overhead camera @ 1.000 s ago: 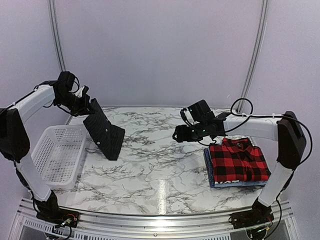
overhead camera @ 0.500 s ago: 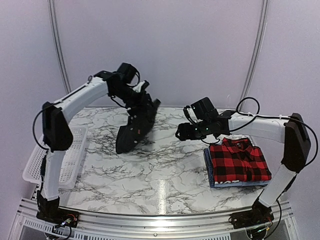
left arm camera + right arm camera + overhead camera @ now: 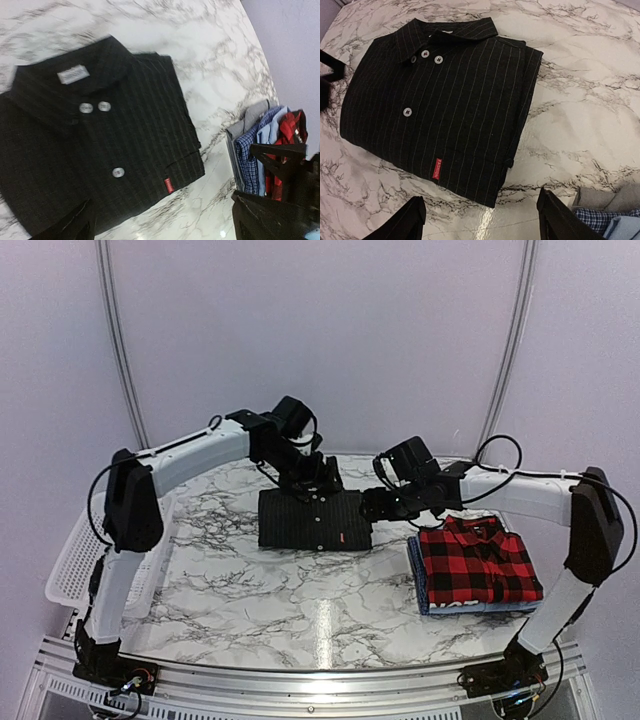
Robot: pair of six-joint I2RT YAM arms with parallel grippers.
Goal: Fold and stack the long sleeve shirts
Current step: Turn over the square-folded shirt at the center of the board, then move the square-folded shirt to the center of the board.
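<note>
A folded black pinstriped long sleeve shirt (image 3: 314, 521) lies flat on the marble table (image 3: 250, 590), collar toward the back. Just above the shirt's far edge, my left gripper (image 3: 318, 480) hangs open and holds nothing. The left wrist view has the black shirt (image 3: 100, 135) below the left gripper (image 3: 165, 227). To the shirt's right, my right gripper (image 3: 377, 506) is open and empty, and its wrist view looks down on the black shirt (image 3: 445, 105) from the right gripper (image 3: 482, 222). A folded red plaid shirt (image 3: 476, 560) rests on a blue shirt (image 3: 418, 582) at the right.
A white mesh basket (image 3: 72, 562) sits at the table's left edge behind the left arm. The stack's folded edges, blue check (image 3: 250, 155) and red plaid (image 3: 291, 129), show in the left wrist view. Flat walls close in the back.
My left arm swung from over the basket to the table's middle with the black shirt, laid it flat and opened its jaws. The right arm barely shifted.
</note>
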